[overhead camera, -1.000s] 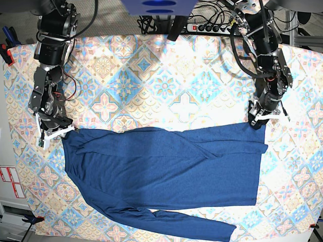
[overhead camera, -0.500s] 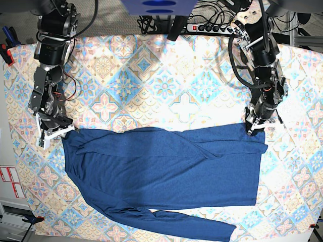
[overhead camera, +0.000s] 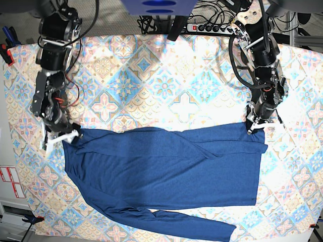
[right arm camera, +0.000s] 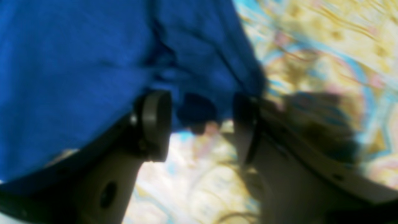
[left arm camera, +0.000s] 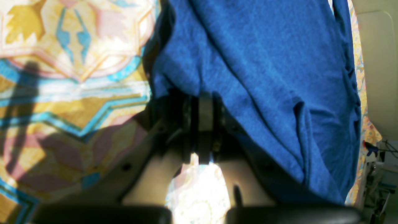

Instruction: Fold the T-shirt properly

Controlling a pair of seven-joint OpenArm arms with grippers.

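Left hand [left arm camera: 199,124] has its fingers pressed together, pinching an edge of the T-shirt [overhead camera: 166,176], which lies flat on the tabletop [overhead camera: 151,75]. Right hand [right arm camera: 199,124], fingers spread, straddles the shirt's opposite corner.

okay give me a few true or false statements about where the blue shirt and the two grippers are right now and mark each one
1. The T-shirt lies spread on the patterned cloth. True.
2. The left gripper is wide open. False: its fingers are pressed together at the shirt's edge.
3. The right gripper has its fingers apart, with blue fabric between them. True.
4. One sleeve stretches along the shirt's near edge in the base view. True.
5. Both grippers hover over the middle of the shirt. False: each is at a far corner.
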